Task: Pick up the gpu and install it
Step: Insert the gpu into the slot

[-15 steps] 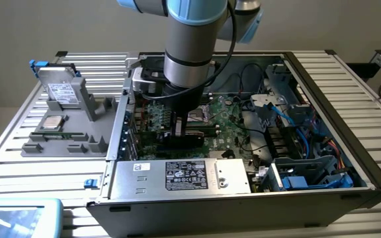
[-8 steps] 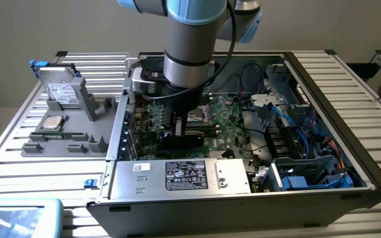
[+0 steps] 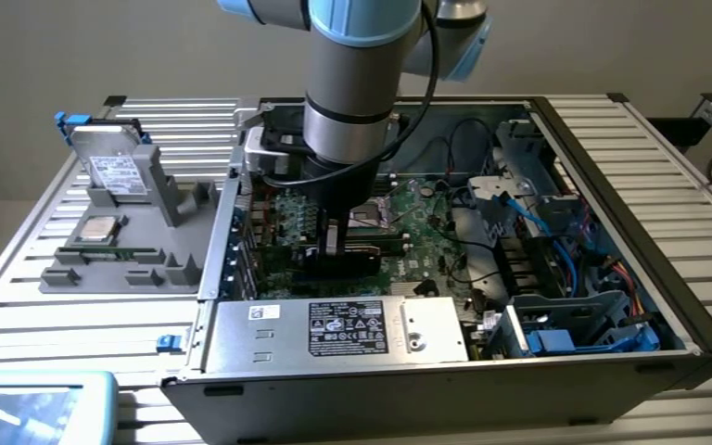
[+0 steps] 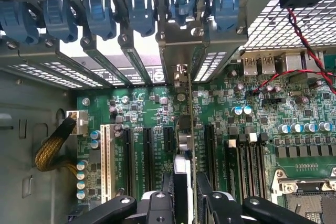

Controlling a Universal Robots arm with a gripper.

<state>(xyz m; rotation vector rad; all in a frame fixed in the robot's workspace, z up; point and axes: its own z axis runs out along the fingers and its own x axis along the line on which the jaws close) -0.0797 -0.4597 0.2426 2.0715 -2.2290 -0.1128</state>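
I've got the gpu [image 4: 186,145] clamped edge-on in my hand [image 4: 185,203], pickup done, down at the motherboard [image 4: 142,108] slots [image 4: 167,140].

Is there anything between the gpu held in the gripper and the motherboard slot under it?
Nothing visible. In the wrist view the gripper holds the gpu edge-on, standing upright over the motherboard among the expansion slots. No cable or other part crosses beneath it. Whether its edge already sits in a slot cannot be told.
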